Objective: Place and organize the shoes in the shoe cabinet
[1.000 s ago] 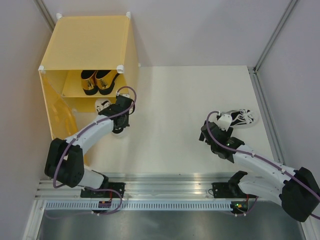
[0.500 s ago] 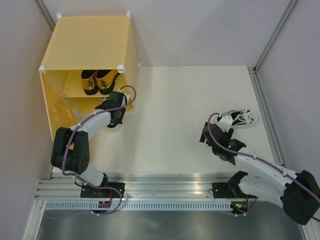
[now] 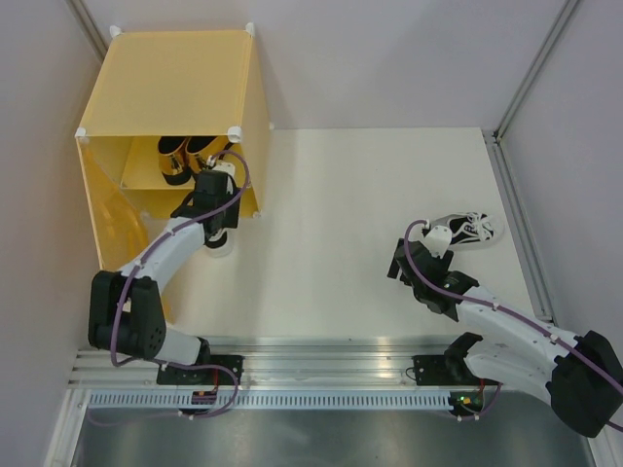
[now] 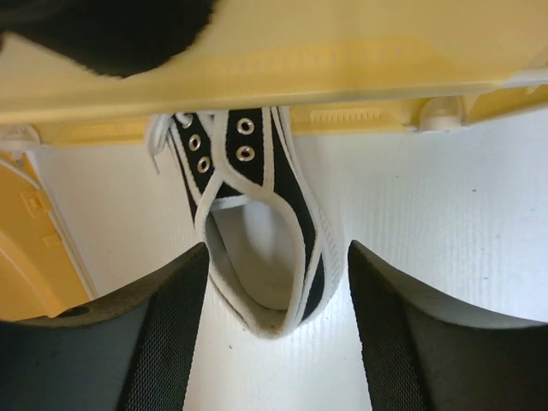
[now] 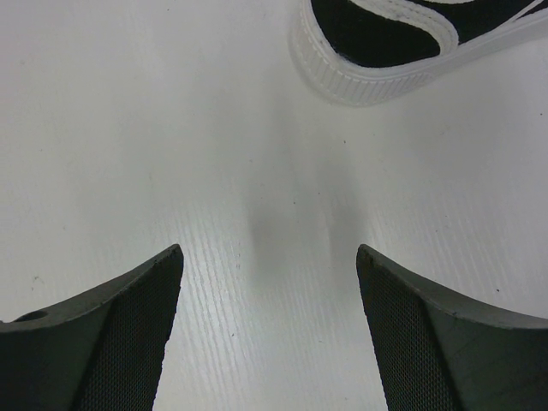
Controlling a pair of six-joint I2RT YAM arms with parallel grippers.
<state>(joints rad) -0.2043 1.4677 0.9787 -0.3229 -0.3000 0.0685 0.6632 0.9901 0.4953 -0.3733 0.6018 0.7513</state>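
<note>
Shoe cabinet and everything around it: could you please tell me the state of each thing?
Shoe cabinet: door open.
Gold loafers: side by side on the inner shelf.
Left sneaker: toe under that shelf, heel out.
Right sneaker: on the table, outside.
Left pincer: open, above left sneaker's heel.
Right pincer: open, empty.

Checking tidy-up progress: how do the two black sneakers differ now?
The sneaker by the left end effector has its toe under the shelf of the shoe cabinet; the sneaker by the right end effector lies on the open table. The first sits below open fingers; the second lies beyond open fingers. Both are black with white trim.
</note>
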